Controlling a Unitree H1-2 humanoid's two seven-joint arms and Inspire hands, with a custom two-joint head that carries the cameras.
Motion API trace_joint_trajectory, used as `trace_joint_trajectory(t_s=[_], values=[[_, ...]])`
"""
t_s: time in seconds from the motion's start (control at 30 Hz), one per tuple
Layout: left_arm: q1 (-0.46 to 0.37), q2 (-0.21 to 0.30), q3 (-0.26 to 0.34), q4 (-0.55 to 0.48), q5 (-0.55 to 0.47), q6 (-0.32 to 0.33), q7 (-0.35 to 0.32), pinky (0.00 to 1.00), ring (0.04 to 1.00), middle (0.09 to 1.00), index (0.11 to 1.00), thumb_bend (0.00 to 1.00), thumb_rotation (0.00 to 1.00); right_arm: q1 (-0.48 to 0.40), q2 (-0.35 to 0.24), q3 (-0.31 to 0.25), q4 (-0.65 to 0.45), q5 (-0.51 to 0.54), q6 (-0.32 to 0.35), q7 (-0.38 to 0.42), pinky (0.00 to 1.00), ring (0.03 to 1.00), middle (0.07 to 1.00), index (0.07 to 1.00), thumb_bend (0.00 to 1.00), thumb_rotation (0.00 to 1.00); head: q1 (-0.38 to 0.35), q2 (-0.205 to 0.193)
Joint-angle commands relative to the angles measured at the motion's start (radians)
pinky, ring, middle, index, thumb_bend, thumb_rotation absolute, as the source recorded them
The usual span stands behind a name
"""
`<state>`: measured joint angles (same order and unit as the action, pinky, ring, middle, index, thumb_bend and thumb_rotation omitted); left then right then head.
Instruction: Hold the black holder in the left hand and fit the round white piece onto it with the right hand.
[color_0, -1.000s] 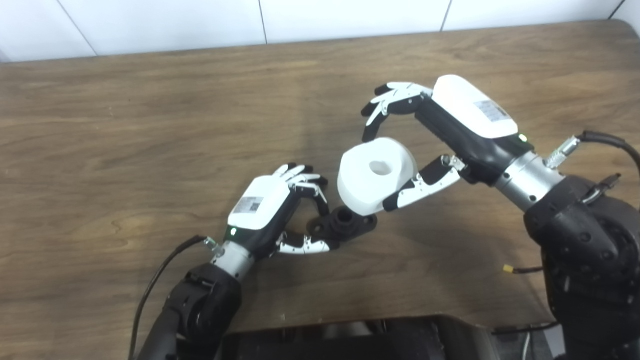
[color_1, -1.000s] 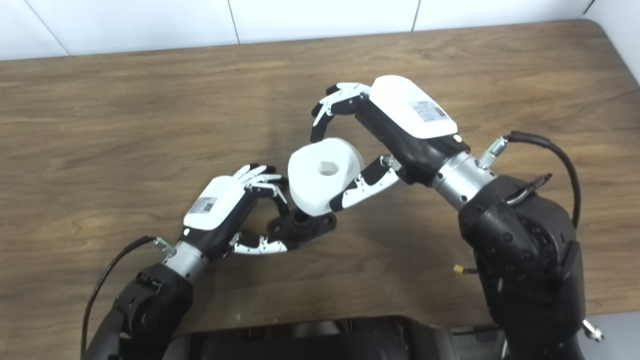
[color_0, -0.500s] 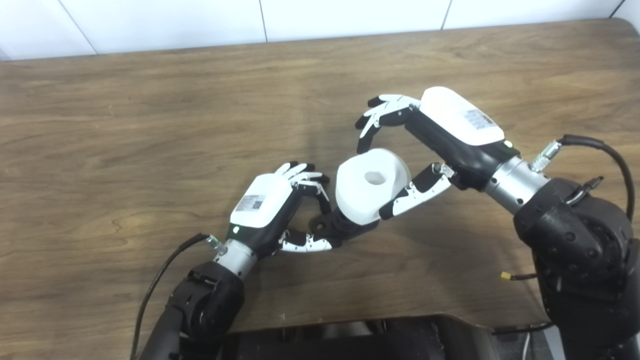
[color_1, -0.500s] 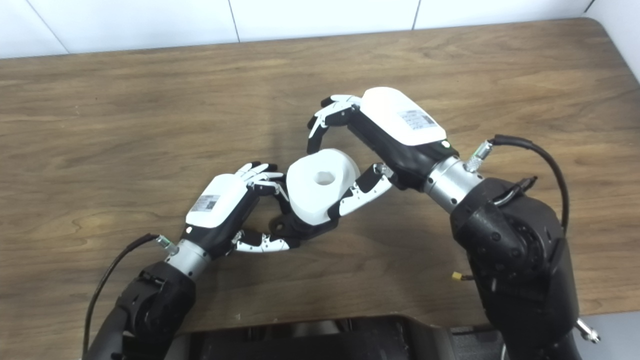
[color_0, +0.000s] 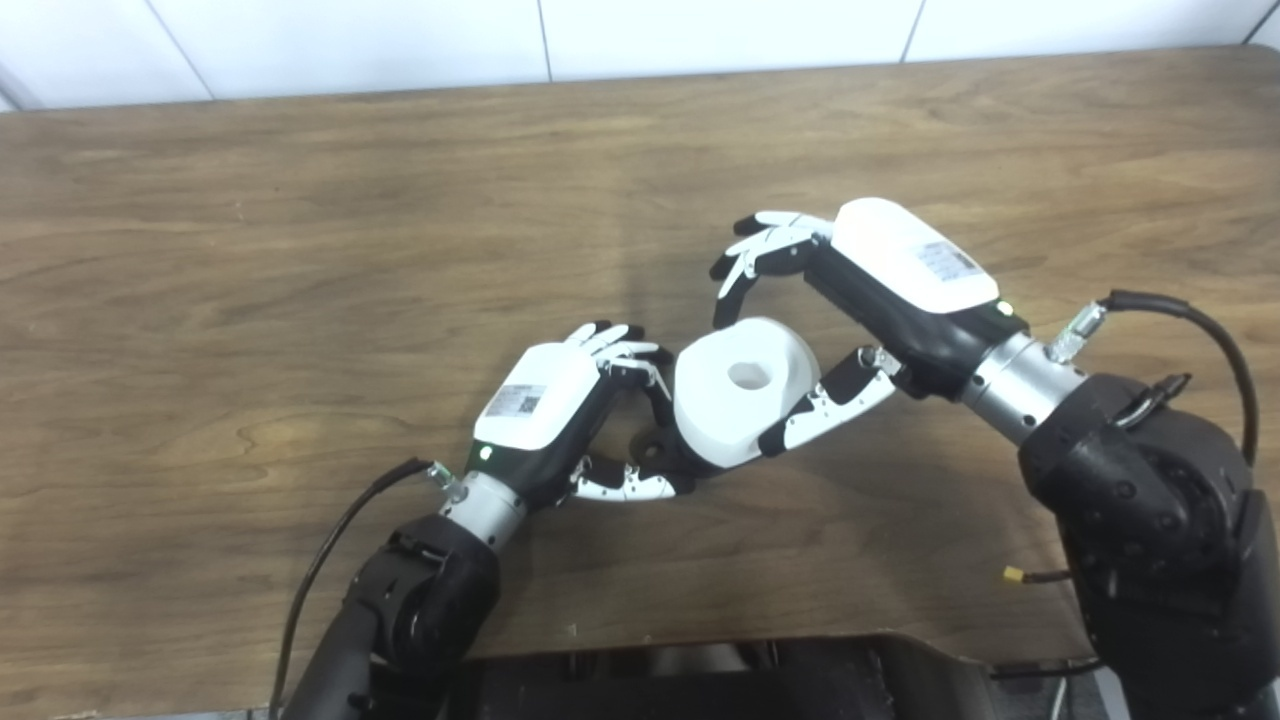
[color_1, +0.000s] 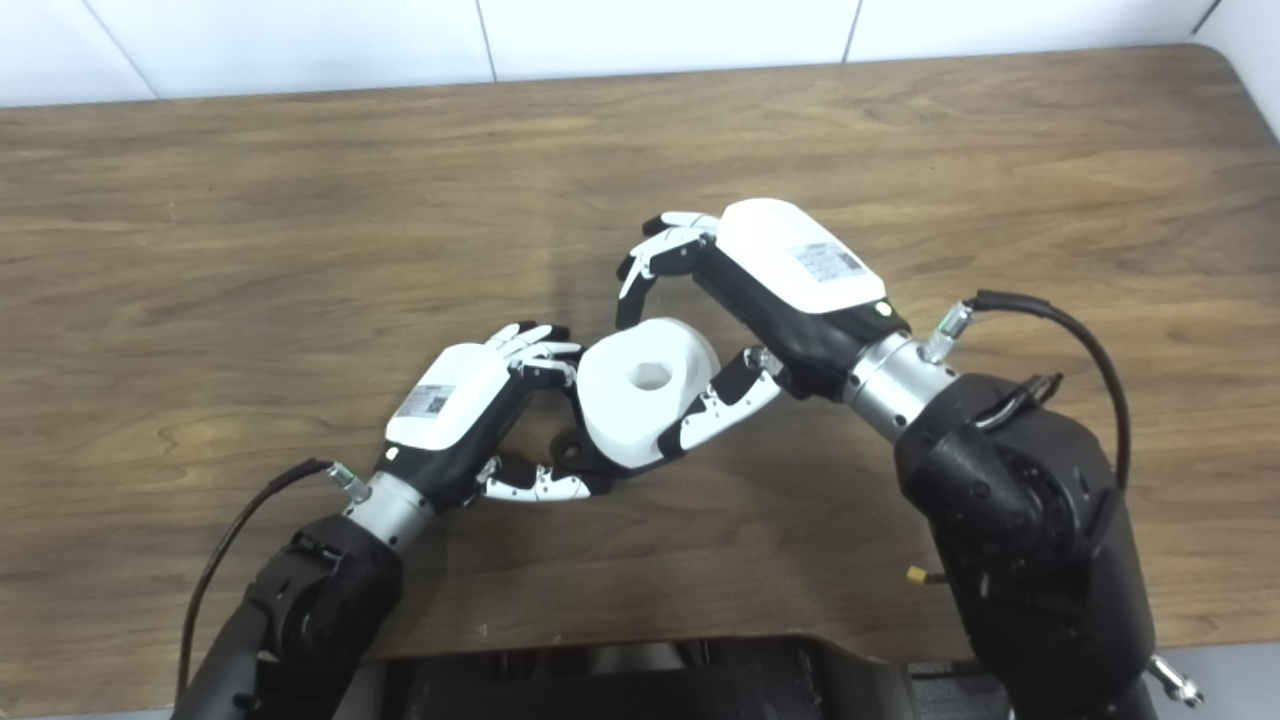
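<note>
Table (color_0: 250, 250): brown wood-grain top, fills most of both views; white tiled wall runs along its far edge.

Right arm (color_0: 1130, 480): bulky black forearm with a silver wrist collar, enters from the lower right; a black cable loops off the wrist.

Left arm (color_0: 420, 600): black forearm and silver wrist, enters from the bottom left of centre; a thin black cable trails off to its left.

Right hand (color_0: 850, 300): white-backed, palm turned toward table centre. Fingers (color_0: 745, 265) curl down over the far side of the round white piece; thumb lies along its near right side. Grip is closed around the piece, which sits between thumb and fingers.

Left hand (color_0: 560, 410): white-backed, just left of the white piece. Fingers bent in a narrow pinch, thumb stretched along the table beneath them; together they close on the black holder.

Round white piece (color_0: 735, 390): thick white ring with a central hole facing up and slightly toward the camera, tilted. Sits over the black holder and covers most of it; its left face is just beside the left fingertips.

Black holder (color_0: 655, 450): only a small dark part shows, at the lower left edge of the white piece, between left thumb and left fingers. How far it is seated inside the piece: cannot tell.
</note>
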<state>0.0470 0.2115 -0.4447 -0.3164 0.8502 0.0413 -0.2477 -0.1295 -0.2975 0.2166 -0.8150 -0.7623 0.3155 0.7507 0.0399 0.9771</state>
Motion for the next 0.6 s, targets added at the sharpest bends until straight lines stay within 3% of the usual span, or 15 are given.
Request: trace_joint_trajectory(t_s=[0.0, 0.57], values=[[-0.005, -0.001, -0.013, 0.011, 0.016, 0.010, -0.029, 0.95, 0.913, 0.805, 0.486, 0.52, 0.05, -0.026, 0.010, 0.001, -0.018, -0.003, -0.033, -0.029, 0.83, 0.861, 0.750, 0.481, 0.52, 0.14, 0.001, 0.002], [-0.004, -0.003, -0.015, 0.012, 0.022, 0.014, -0.029, 0.96, 0.913, 0.806, 0.486, 0.52, 0.05, -0.008, 0.033, 0.027, -0.008, -0.029, -0.057, -0.035, 0.89, 0.858, 0.749, 0.481, 0.53, 0.14, 0.008, -0.004]])
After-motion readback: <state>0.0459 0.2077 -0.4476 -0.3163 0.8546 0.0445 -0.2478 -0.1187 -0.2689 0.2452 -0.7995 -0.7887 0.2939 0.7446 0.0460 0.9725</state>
